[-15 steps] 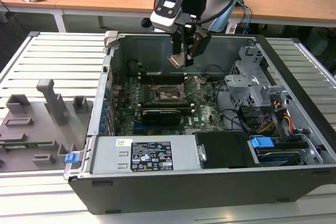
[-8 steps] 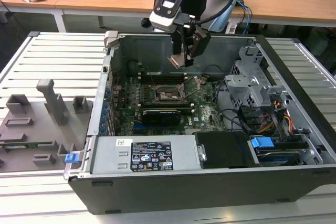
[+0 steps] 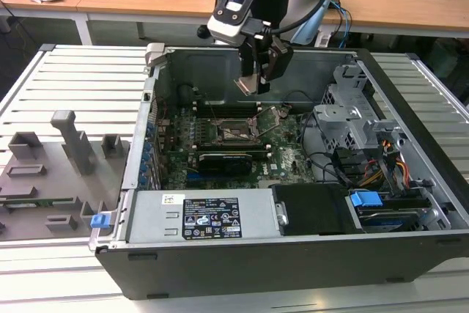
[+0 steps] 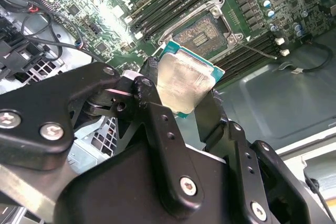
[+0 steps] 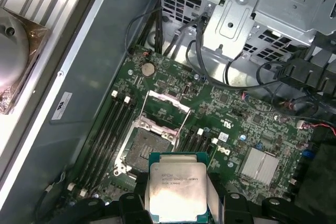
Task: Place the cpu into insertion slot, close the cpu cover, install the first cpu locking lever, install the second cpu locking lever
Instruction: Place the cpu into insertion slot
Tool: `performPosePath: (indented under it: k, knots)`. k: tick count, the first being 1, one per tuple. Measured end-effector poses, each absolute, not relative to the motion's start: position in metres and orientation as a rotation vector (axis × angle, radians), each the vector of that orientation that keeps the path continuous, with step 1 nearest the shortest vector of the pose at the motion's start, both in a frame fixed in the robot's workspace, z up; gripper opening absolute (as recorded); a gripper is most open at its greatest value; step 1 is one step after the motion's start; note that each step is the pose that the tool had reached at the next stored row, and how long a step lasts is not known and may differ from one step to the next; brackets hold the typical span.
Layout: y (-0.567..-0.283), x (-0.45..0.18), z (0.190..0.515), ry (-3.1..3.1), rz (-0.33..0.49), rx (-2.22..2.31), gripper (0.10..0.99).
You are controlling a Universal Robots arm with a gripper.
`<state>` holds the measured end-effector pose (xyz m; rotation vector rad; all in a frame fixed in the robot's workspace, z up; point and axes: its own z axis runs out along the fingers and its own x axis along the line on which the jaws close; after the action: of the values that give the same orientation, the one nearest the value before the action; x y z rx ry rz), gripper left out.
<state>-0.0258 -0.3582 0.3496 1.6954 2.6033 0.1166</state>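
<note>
My gripper [image 3: 253,82] hangs inside the open computer case, above the green motherboard [image 3: 286,159], and is shut on the cpu [image 3: 247,84]. Both wrist views show the cpu [image 5: 177,187] [image 4: 184,82] as a silver-faced square with a green rim, clamped by its edges between the black fingers [image 5: 137,195]. The insertion slot [image 5: 148,145] [image 4: 202,32] [image 3: 233,131] lies uncovered below and a little ahead of the chip. The cpu cover [image 5: 167,109] is swung up on its hinge at the slot's far side. A thin locking lever [image 4: 260,52] sticks out beside the socket.
A grey power supply [image 3: 205,214] fills the case's near side. A metal drive cage [image 3: 352,115] with bundled cables [image 3: 381,166] stands on the exterior view's right. Memory slots [image 5: 107,129] flank the socket. A grey fixture plate [image 3: 51,174] lies outside the case on the exterior view's left.
</note>
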Motion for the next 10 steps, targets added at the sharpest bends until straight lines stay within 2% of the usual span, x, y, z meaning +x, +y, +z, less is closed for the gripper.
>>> performPosePath:
  k: [10]
  knots:
    - [-0.3582, -0.0259, 0.3488, 2.565, 0.115, 1.75, 0.525]
